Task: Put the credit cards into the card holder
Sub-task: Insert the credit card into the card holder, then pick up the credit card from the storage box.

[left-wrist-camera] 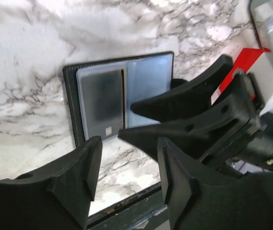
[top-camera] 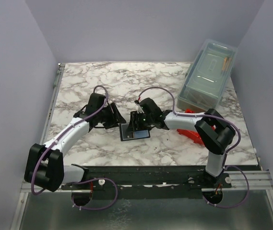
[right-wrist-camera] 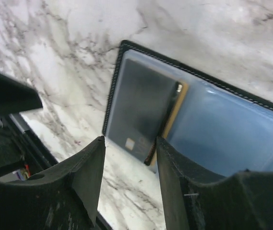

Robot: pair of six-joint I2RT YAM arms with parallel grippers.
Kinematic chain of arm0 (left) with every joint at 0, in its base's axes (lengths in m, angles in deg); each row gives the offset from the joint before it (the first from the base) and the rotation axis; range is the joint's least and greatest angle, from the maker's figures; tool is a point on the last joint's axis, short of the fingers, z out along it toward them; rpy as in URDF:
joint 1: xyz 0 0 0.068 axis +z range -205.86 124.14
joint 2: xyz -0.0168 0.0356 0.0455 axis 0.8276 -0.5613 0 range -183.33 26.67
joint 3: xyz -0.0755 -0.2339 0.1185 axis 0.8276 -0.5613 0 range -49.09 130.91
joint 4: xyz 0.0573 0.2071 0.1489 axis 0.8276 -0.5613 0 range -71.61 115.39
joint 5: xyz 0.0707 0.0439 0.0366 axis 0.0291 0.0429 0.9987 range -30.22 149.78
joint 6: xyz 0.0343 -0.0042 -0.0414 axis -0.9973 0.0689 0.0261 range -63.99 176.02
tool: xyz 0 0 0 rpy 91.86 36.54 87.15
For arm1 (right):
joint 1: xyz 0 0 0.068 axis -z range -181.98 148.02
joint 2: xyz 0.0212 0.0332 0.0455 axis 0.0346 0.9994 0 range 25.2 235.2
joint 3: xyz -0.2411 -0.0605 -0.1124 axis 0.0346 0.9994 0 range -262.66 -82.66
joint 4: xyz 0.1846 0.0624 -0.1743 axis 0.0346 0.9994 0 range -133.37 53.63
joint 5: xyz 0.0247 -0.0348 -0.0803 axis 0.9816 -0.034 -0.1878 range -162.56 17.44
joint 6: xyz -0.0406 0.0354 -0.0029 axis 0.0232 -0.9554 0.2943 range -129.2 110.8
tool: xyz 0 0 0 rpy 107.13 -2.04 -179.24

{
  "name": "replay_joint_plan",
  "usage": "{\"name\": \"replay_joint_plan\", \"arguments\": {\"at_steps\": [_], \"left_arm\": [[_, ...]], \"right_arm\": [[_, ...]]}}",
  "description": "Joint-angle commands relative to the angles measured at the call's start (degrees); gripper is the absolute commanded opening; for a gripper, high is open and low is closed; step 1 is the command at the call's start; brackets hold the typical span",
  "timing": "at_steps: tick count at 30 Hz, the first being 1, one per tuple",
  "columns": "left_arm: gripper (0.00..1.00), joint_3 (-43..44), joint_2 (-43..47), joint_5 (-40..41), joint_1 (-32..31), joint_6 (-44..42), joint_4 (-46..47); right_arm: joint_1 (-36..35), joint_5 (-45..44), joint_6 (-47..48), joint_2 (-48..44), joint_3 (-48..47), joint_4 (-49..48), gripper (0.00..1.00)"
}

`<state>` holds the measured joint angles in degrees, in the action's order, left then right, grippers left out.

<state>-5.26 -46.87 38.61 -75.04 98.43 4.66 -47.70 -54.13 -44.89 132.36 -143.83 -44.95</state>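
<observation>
The card holder (top-camera: 135, 133) lies open and flat on the marble between my two grippers. In the left wrist view the card holder (left-wrist-camera: 148, 79) shows a card with a chip (left-wrist-camera: 102, 103) tucked in its left pocket, dark through the sleeve. An orange-gold card edge (left-wrist-camera: 123, 93) runs along the fold. The right wrist view gives the same card (right-wrist-camera: 141, 108) and gold edge (right-wrist-camera: 173, 117) in the card holder (right-wrist-camera: 232, 139). My left gripper (left-wrist-camera: 129, 165) hovers open just left of the holder, nothing between its fingers. My right gripper (right-wrist-camera: 129, 167) is open over the holder, empty.
A red bin (top-camera: 189, 130) sits right of the holder, mostly hidden behind my right arm. A clear lidded box (top-camera: 208, 74) stands at the back right. The table's metal front rail (top-camera: 165, 175) runs well in front of both grippers. The two grippers' fingers nearly meet over the holder.
</observation>
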Motion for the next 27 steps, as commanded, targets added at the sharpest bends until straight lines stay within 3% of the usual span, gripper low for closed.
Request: {"name": "replay_joint_plan", "arguments": {"at_steps": [1, 6, 11, 15, 22, 27], "left_arm": [[0.58, 6.7, 0.6, 4.0, 0.3, -5.6, -3.3], [0.68, 11.9, -3.4, 0.0, -0.9, -7.6, -1.9], [0.74, 15.4, -9.9, -1.5, -6.7, -8.2, 0.5], [0.77, 17.5, -13.9, -3.8, -11.0, -7.3, 3.8], [0.8, 19.5, -15.9, -8.4, -12.7, -7.6, 5.5], [0.8, 18.1, -15.6, -10.9, -12.9, -8.1, 5.9]], "right_arm": [[-0.6, -5.2, 1.1, -5.6, -2.7, 7.7, 0.53], [-0.2, -21.2, 0.0, -17.8, -3.0, 23.9, 0.62], [2.8, -37.2, -5.1, -31.2, -1.5, 42.1, 0.77], [8.3, -47.4, -10.5, -39.4, 0.0, 55.8, 0.84], [18.6, -53.7, -23.7, -50.5, 7.7, 64.3, 0.91], [28.0, -51.8, -22.0, -50.8, 12.0, 56.9, 0.91]]}}
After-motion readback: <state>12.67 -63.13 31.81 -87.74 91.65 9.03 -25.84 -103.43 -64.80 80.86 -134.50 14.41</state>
